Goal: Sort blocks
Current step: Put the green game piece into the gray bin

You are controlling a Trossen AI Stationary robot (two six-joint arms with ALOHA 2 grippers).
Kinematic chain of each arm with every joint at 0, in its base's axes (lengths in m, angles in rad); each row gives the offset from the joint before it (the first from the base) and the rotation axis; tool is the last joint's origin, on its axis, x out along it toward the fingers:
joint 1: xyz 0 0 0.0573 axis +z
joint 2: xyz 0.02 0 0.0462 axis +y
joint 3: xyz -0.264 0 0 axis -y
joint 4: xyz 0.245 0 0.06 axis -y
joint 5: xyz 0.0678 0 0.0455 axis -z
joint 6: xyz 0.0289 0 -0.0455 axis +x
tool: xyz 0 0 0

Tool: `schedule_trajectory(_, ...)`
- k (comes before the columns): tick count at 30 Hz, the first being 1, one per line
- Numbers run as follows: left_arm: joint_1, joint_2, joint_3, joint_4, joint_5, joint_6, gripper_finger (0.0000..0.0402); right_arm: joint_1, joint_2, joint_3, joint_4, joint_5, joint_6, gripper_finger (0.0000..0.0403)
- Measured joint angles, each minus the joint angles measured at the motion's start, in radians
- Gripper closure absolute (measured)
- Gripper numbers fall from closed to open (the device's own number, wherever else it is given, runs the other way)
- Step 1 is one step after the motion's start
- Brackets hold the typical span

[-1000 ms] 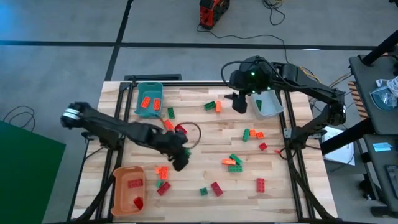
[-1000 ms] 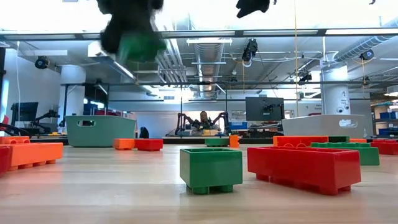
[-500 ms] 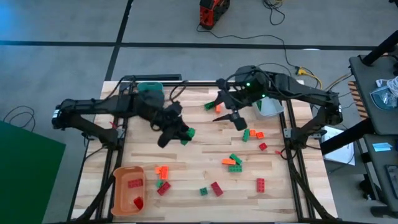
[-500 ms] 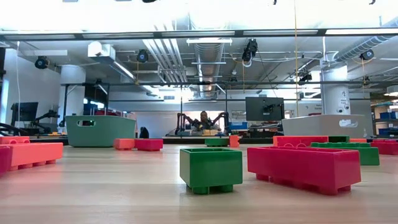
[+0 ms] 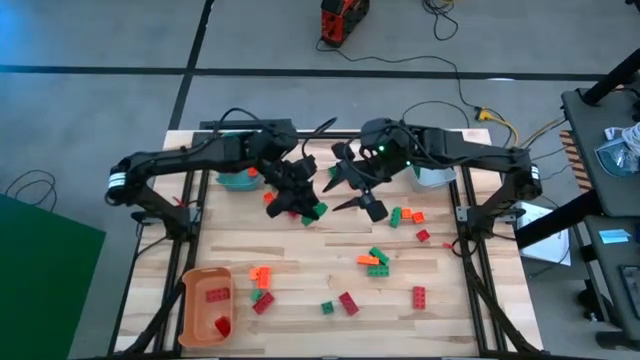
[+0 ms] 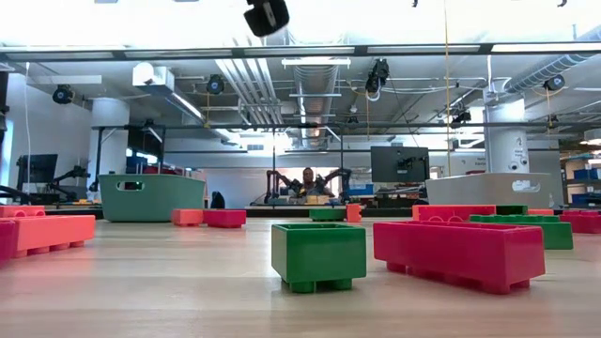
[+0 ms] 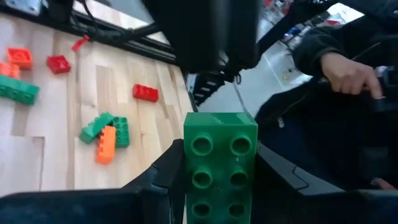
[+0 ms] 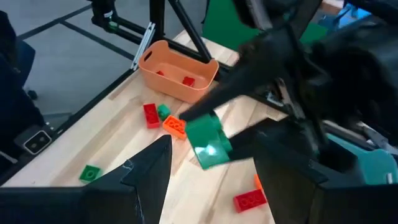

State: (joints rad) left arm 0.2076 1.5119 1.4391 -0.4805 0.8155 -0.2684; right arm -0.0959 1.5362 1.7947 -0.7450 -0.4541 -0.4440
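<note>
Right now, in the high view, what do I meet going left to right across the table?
Orange bin at the near left corner → teal bin → left hand holding a green block → right hand, open → grey bin at the far right.

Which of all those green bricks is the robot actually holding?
The green brick clamped in the left gripper, up above mid-table. Every other green one lies loose on the wood, except one in the grey bin.
</note>
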Motion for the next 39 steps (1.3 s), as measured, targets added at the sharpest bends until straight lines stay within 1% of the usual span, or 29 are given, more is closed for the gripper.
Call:
schedule_trajectory(2,0.011,0.009,0.000,-0.002,0.024,0.007,0.0285,0.001,0.005,0.000,-0.004,-0.001,0.007,0.0188)
schedule_trajectory(8,0.012,0.017,0.008,0.026,0.036,0.039,0.0285,0.004,0.020,0.000,-0.004,-0.011,0.009,0.0188)
schedule_trajectory(15,0.028,0.020,0.009,0.057,0.034,-0.022,0.0285,0.011,0.051,0.000,0.033,-0.019,-0.001,0.0188)
schedule_trajectory(20,0.029,0.022,0.008,0.070,0.035,-0.029,0.0285,0.018,0.058,0.000,0.052,-0.018,-0.020,0.0191)
schedule_trajectory(24,0.028,0.019,0.008,0.093,0.041,-0.041,0.0285,0.020,0.066,0.000,0.055,-0.016,-0.030,0.0212)
schedule_trajectory(29,0.028,0.019,0.019,0.089,0.060,-0.037,0.0285,0.020,0.071,0.001,0.064,-0.015,-0.047,0.0266)
schedule_trajectory(33,0.028,0.019,0.019,0.090,0.081,-0.035,0.0284,0.023,0.071,0.002,0.069,0.005,-0.095,0.0310)
schedule_trajectory(36,0.027,0.019,0.019,0.093,0.082,-0.033,0.0273,0.023,0.070,0.002,0.068,0.009,-0.099,0.0311)
schedule_trajectory(39,0.028,0.019,0.019,0.091,0.063,-0.050,0.0249,0.022,0.070,0.002,0.061,0.017,-0.077,0.0312)
